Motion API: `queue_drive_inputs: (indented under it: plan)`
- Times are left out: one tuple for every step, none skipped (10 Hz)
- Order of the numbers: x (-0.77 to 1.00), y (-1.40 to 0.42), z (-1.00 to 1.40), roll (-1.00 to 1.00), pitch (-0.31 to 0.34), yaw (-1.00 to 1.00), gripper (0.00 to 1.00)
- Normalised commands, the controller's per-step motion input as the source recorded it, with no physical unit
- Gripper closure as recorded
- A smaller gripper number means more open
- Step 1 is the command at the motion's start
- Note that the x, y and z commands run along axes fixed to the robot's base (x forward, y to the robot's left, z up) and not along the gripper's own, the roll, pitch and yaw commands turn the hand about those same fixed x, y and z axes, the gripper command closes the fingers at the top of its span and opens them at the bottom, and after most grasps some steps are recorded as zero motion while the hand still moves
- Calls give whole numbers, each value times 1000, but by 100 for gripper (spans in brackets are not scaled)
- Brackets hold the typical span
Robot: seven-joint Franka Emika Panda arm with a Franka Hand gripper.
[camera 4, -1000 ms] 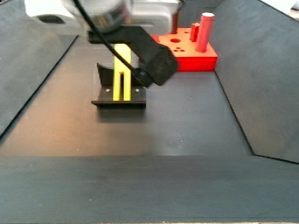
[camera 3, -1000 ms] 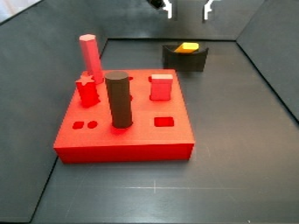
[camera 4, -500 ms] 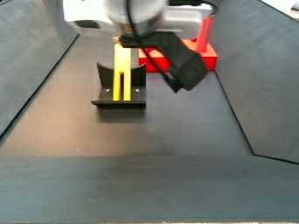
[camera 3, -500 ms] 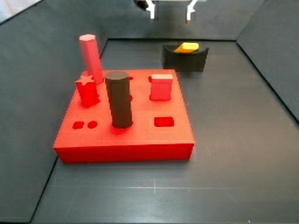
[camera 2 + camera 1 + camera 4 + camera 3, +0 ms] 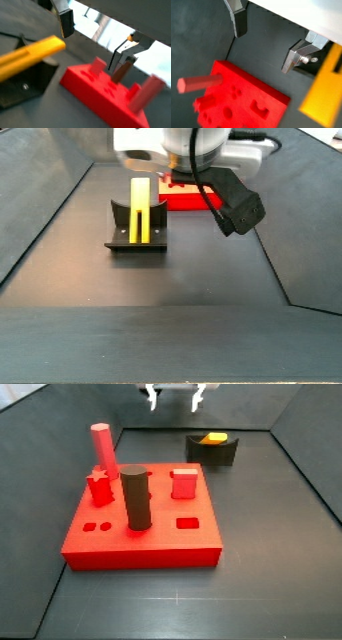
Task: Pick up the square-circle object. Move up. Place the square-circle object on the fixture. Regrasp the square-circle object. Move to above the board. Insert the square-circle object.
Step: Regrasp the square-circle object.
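Presently: gripper [image 5: 175, 399], fingers [image 5: 238, 22] spread apart, nothing between them, high above the far edge of the board [image 5: 140, 534]; square-circle object [image 5: 140, 210], yellow, lying in the notch of the fixture [image 5: 136, 245], well apart from the gripper

The dark grey matte floor [image 5: 201, 599] carries two items. The large flat bright red board [image 5: 140, 534] sits directly on it, near the middle in a side view. The small near-black fixture [image 5: 214, 451] stands well apart from it, by the far wall. You see the hand [image 5: 174, 398] high above the floor, empty, fingers apart.
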Motion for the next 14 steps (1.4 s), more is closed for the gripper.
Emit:
queue_drive_inputs:
  plan:
    - [-179,-1000,-266,898,-89,-1000,0]
    - [-132,-1000,-226,893,-108,-1000,0]
    - [-78,-671,-118,885,-158,-1000,0]
    - [-62,-527,-63,882,-179,-1000,0]
    - [-53,-235,-11,879,-218,-1000,0]
    - [-48,-35,0,869,-252,-1000,0]
    - [-34,-37,-5,863,-277,-1000,0]
    - [-34,-43,-7,862,-293,-1000,0]
    - [-43,-26,10,859,-323,-1000,0]
    - [-48,-18,10,855,-343,-1000,0]
    - [-47,-19,4,851,-363,-1000,0]
    - [-44,-16,5,848,-369,-1000,0]
    - [-40,-11,1,841,-376,-1000,0]
    - [-34,-10,-3,837,-371,-1000,0]
